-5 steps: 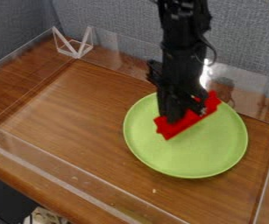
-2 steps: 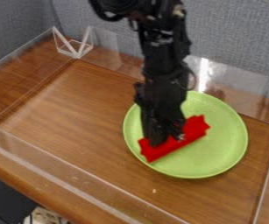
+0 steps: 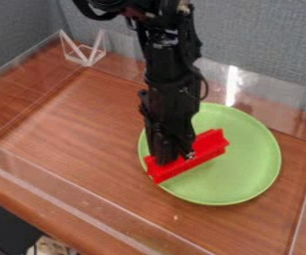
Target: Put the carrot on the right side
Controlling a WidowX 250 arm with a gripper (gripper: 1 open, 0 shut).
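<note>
On the near left part of the green plate point(image 3: 242, 181), in the camera view, the red carrot point(image 3: 186, 157) lies between the black gripper's point(image 3: 168, 156) jaws, which are clamped on it. Its long axis slants from the plate's near left rim up toward the plate's middle. The only arm reaches down from the tabletop's far edge. Compared with the earlier frame, carrot and gripper sit slightly further left.
</note>
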